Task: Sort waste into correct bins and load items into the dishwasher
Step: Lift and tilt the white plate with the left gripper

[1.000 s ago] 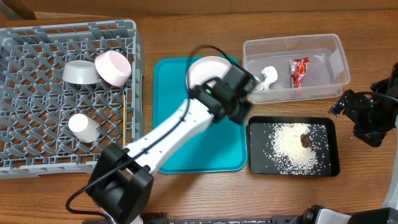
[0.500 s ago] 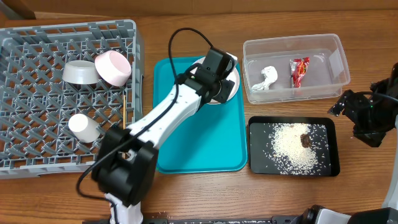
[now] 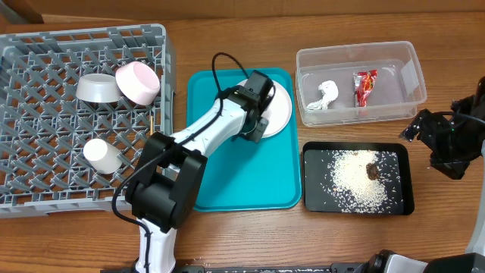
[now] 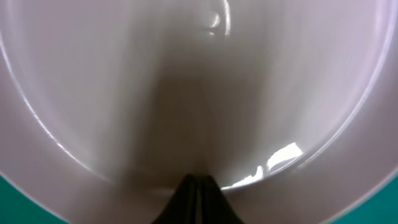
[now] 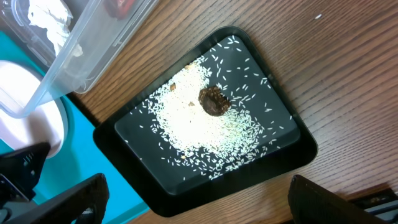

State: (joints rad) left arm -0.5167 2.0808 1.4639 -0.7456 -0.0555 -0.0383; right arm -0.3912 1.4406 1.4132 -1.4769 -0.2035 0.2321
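The round white plate [image 3: 279, 106] lies on the teal serving tray [image 3: 242, 174] and fills the left wrist view [image 4: 199, 81]. My left gripper [image 3: 256, 102] is over the plate's left part, its fingertips [image 4: 196, 190] shut together against the plate's face. The clear tub [image 3: 413, 72] holds the white tissue [image 3: 326, 95] and the red wrapper [image 3: 364, 86]. The black tray [image 3: 306, 180] holds rice [image 5: 199, 130] and the brown lump [image 3: 373, 171]. My right gripper [image 3: 447, 144] is open and empty at the right of the black tray, its jaws [image 5: 199, 205] wide apart.
The grey dish rack [image 3: 45, 182] at the left holds the pale grey bowl [image 3: 97, 88], the pink bowl [image 3: 138, 82] and the white cup [image 3: 102, 155]. A thin wooden stick [image 3: 154, 129] lies along the rack's right wall.
My left arm has swung left, away from the clear tub, coming down onto the plate on the teal tray. The right arm has not moved.
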